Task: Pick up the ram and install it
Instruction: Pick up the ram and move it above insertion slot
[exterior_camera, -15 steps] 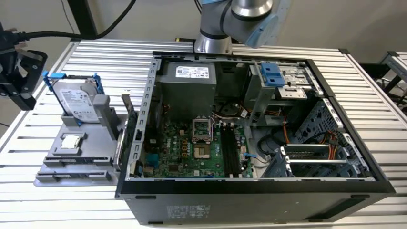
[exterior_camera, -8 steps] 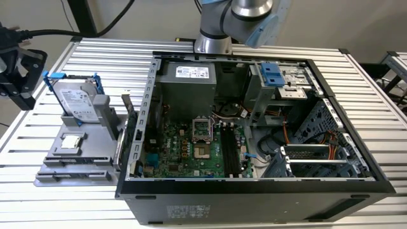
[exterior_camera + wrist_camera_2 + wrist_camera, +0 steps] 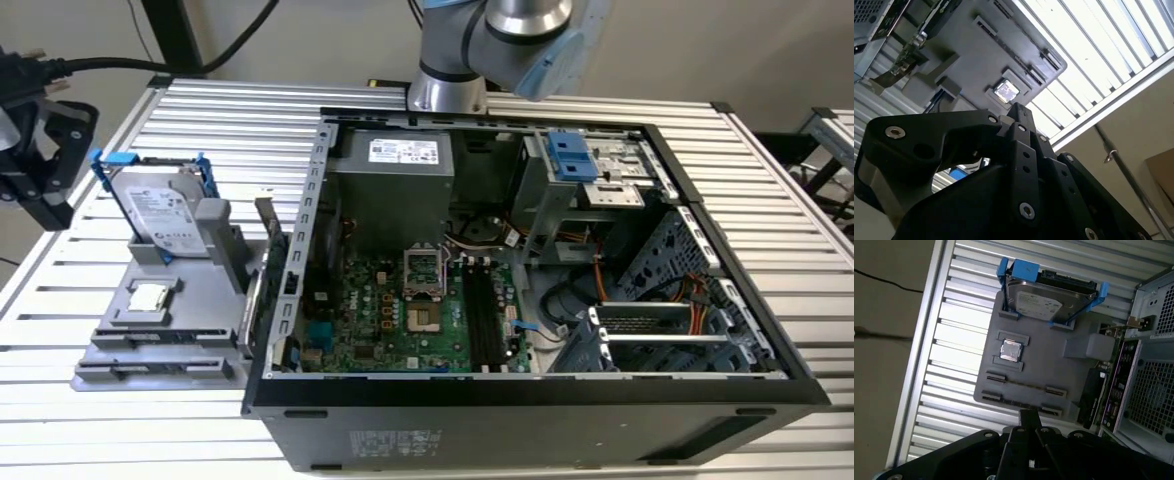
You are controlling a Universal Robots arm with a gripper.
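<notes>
The ram (image 3: 1024, 384) shows as a thin dark strip seen edge-on, standing between two grey clips on the grey holder tray (image 3: 1054, 370). In the exterior view that tray (image 3: 120, 345) lies at the left, beside the open computer case (image 3: 534, 300). My gripper (image 3: 51, 210) hangs above the table left of the tray, apart from it. In both wrist views its black fingers (image 3: 1029, 415) press together with nothing between them, and the tips (image 3: 1018, 111) point toward the tray. The dark memory slots (image 3: 487, 320) run along the green motherboard inside the case.
A grey hard drive (image 3: 160, 210) in blue brackets stands at the tray's far end, and a square silver processor chip (image 3: 150, 297) sits mid-tray. The case wall (image 3: 287, 290) rises right beside the tray. The slatted metal table (image 3: 80, 430) ends close to the gripper's left.
</notes>
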